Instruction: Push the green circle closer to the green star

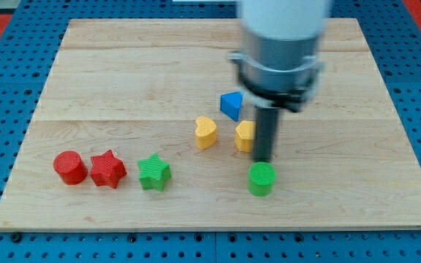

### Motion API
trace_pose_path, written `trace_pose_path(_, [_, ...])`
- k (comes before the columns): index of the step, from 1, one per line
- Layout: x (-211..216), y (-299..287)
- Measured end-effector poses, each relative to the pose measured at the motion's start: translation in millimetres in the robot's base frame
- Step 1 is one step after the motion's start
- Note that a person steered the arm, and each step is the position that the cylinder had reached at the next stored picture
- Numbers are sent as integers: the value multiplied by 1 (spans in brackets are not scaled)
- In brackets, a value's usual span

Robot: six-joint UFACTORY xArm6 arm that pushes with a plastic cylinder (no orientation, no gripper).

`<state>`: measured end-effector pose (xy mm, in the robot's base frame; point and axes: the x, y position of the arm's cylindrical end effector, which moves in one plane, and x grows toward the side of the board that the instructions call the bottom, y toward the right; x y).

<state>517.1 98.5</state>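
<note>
The green circle (261, 179) sits on the wooden board (123, 73) at the lower right of centre. The green star (153, 173) lies to its left, well apart from it. My tip (262, 160) stands just above the green circle's top edge, touching or almost touching it. The rod hangs from the grey arm body (280, 44) at the view's top.
A yellow heart (205, 132) and a yellow block (244, 136) lie just left of the rod; the rod partly hides the yellow block. A blue triangle (231, 105) lies above them. A red star (107, 169) and red circle (70, 167) lie left of the green star.
</note>
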Motion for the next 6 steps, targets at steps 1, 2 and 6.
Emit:
trace_pose_path(1, [5, 21])
trace_pose_path(2, [27, 19])
trace_pose_path(6, [72, -66])
